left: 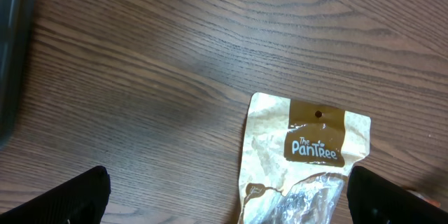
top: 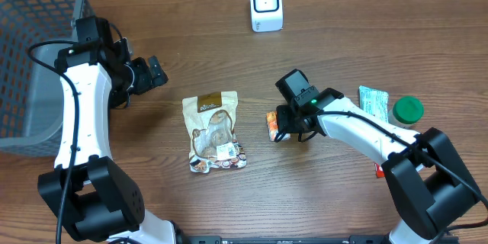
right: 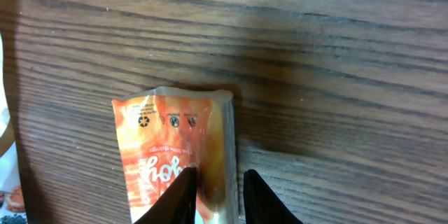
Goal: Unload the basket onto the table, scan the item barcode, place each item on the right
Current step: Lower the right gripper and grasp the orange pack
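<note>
A small orange snack packet [top: 272,126] [right: 171,147] lies flat on the wooden table right of centre. My right gripper [top: 293,133] [right: 217,175] stands over its right edge with the jaws narrowed. One fingertip [right: 187,182] rests on the packet; the other is on the table just past the edge, with a slim gap left. The white barcode scanner [top: 266,5] stands at the far middle. My left gripper [top: 156,72] [left: 224,178] hangs wide open and holds nothing, above the top of a brown "Pantree" pouch [top: 214,131] [left: 301,161].
A grey mesh basket [top: 30,61] fills the far left corner. A teal packet [top: 373,101] and a green-lidded jar [top: 407,110] sit at the right, near my right arm.
</note>
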